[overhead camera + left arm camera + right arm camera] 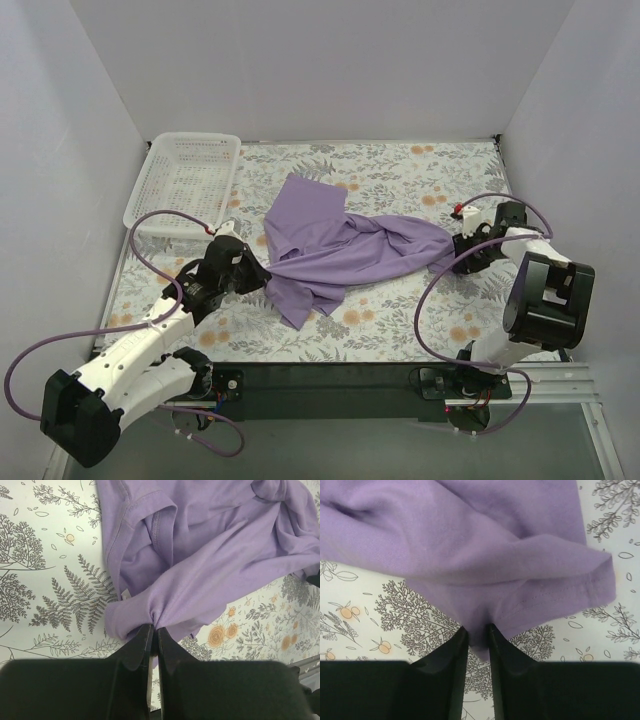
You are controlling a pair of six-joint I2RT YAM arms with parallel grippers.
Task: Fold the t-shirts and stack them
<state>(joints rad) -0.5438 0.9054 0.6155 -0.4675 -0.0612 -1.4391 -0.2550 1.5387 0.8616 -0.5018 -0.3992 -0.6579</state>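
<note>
Top external: soft lavender t-shirt bunched, wrinkled; left gripper pinches one edge, right gripper pinches opposite stitched hem.

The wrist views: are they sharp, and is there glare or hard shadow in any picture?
Left wrist: the t-shirt and the tablecloth print are sharp; its own fingers are dark, with soft edges. Right wrist: the cloth is slightly soft at upper left. Top view: even light, faint shadows, no glare.

plain white walls on three sides (evenly lit), floral-print tabletop below
</note>
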